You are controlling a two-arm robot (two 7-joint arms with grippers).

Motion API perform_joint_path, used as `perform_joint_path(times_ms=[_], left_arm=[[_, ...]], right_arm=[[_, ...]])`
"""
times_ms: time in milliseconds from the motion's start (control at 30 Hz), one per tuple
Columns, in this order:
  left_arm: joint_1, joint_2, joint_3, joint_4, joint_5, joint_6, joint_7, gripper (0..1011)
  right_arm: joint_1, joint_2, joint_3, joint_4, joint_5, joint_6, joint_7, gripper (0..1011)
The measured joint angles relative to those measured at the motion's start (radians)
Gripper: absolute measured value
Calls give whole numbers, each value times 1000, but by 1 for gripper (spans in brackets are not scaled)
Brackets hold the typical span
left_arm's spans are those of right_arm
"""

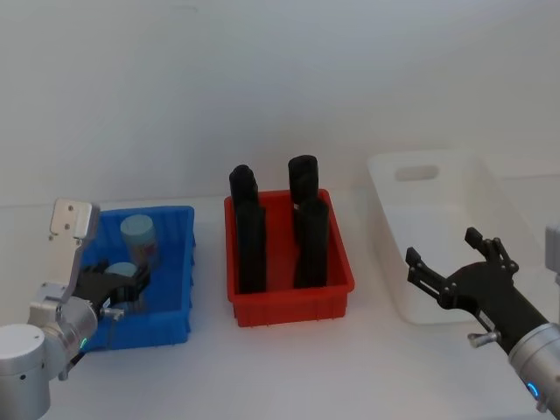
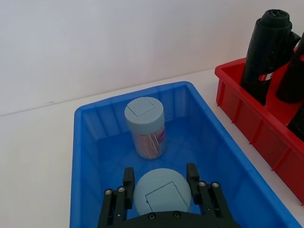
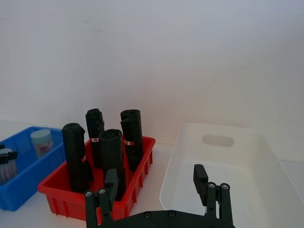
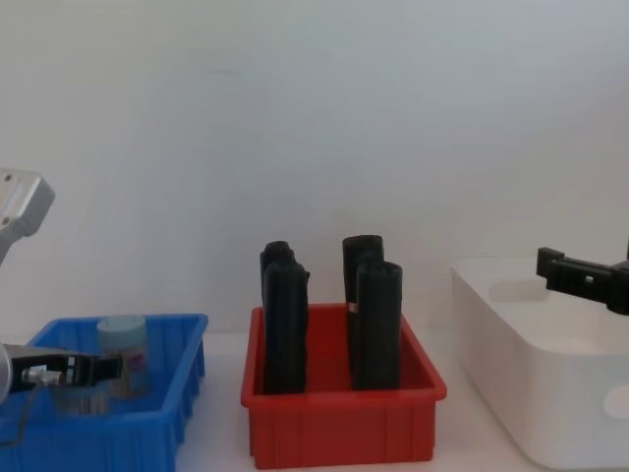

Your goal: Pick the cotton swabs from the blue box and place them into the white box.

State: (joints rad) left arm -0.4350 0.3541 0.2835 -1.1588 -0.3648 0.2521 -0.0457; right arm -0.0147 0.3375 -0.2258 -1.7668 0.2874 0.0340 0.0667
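Cotton swabs [image 2: 148, 140] sit in the blue box [image 2: 84, 156], lower left of my head view; left pincer [image 2: 160, 172] straddles the near tub [image 2: 162, 192], grip I cannot tell. A shallow hold could let it slip on the lift. Right pincer [image 1: 442, 247], spread, hovers by the white box [image 1: 385, 171].

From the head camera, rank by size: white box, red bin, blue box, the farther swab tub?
1. White box
2. Red bin and blue box: too alike to rank; left arm hides part of blue
3. Farther swab tub
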Motion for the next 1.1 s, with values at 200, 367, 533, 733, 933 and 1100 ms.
perform_joint_path(times_ms=[200,367,533,733,933,1100], left_arm=[[2,0,-2,0,0,-2,-1,656],[5,1,-4,-6,0,-3,-1,657],[11,4,-8,-29,4,-7,-1,657],[18,12,-13,-73,15,-10,-8,656],[26,25,-20,-142,31,-7,-32,656],[30,37,-25,-203,44,12,-65,656]], right_arm=[[0,0,0,0,0,0,0,1001],[0,0,0,0,0,0,0,1001],[0,0,0,0,0,0,0,1001],[0,0,0,0,0,0,0,1001],[0,0,0,0,0,0,0,1001],[0,0,0,0,0,0,0,1001]])
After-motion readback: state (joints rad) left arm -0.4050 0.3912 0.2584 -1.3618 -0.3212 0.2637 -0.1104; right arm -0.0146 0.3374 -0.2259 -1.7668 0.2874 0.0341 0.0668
